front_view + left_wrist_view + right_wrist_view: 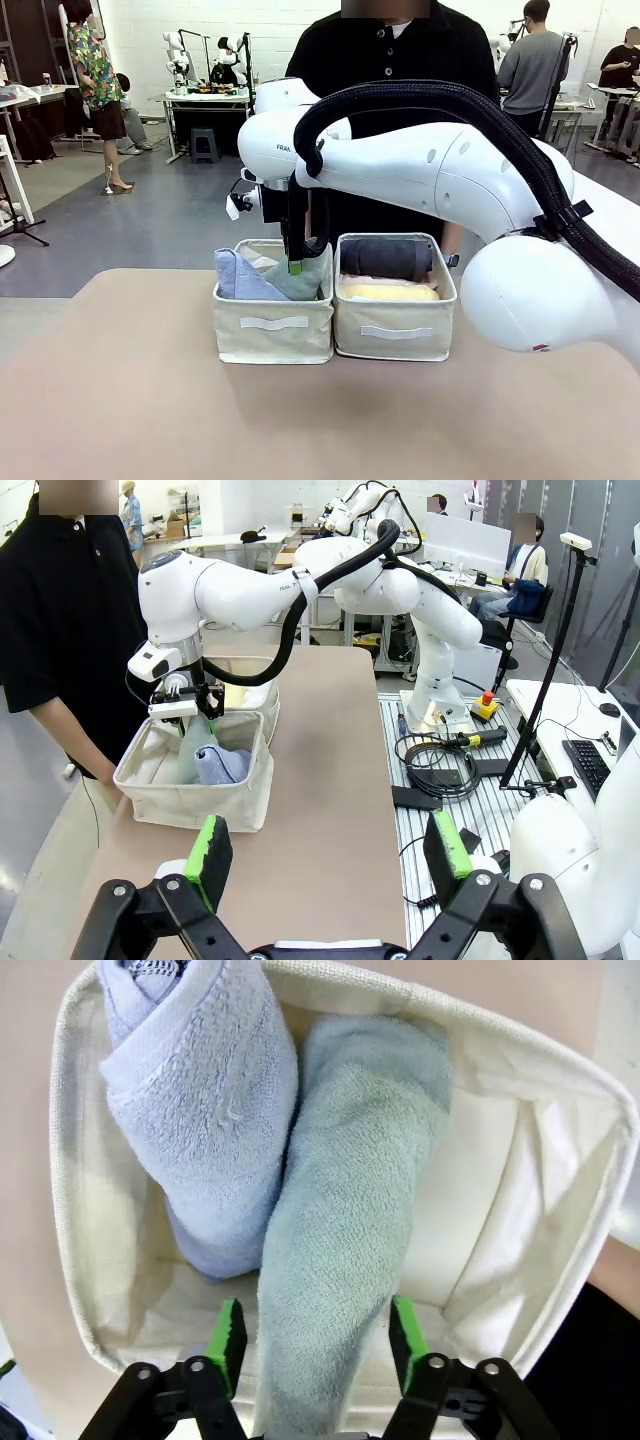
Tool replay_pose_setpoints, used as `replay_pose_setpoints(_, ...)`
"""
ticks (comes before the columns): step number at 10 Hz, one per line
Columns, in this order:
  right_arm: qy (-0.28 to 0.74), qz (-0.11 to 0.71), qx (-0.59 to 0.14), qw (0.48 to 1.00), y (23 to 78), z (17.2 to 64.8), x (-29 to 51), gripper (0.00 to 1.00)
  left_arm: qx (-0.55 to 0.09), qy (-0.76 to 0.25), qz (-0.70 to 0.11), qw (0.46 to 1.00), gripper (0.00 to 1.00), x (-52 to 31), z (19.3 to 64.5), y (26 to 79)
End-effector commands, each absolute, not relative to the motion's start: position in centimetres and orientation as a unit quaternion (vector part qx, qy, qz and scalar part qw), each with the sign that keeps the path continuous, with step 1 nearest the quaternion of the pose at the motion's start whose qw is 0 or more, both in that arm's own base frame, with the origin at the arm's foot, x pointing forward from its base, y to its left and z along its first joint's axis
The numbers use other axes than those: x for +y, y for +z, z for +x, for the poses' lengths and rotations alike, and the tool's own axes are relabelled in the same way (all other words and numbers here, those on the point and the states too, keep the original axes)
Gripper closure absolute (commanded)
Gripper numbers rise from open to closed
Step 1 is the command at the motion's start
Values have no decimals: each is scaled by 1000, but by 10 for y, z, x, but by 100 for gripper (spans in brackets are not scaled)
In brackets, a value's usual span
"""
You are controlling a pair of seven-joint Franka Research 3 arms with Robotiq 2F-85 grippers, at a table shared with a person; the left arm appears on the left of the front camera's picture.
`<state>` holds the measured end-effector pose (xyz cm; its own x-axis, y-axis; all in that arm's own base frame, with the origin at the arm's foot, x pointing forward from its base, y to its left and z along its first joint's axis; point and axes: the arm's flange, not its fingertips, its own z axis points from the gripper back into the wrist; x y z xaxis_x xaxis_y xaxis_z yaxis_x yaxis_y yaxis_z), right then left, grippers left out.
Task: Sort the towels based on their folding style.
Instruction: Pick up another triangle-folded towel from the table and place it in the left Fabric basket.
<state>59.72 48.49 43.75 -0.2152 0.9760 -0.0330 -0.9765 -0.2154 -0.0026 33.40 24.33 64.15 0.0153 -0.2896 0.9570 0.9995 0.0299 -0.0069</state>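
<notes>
Two cream fabric bins stand side by side at the table's far middle. The left bin (272, 338) holds two folded towels, a light blue towel (238, 278) (200, 1110) and a pale teal towel (310, 283) (350, 1210). In the right bin (395, 342) lie a dark grey rolled towel (385, 258) and a yellow rolled towel (388, 292). My right gripper (295, 262) (316, 1345) points down into the left bin, open, its green pads on either side of the teal towel's near end. My left gripper (328, 845) hangs open and empty above the table, well away from the bins.
A person in a black shirt (390, 50) stands close behind the bins at the table's far edge. My right arm's bulky elbow (540, 290) and black hose span the right half of the table. The tan tabletop (150, 400) in front of the bins is bare.
</notes>
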Motion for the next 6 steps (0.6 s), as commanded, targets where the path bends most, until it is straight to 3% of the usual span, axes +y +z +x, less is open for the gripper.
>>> replay_pose_setpoints(1, 785, -5, 6, 620, 448, 619, 503, 0, -430, -557, -417, 575, 0, 248, 332, 644)
replay_pose_setpoints(6, 784, -5, 10, 621, 449, 619, 501, 0, -430, -557, -417, 575, 0, 248, 332, 644)
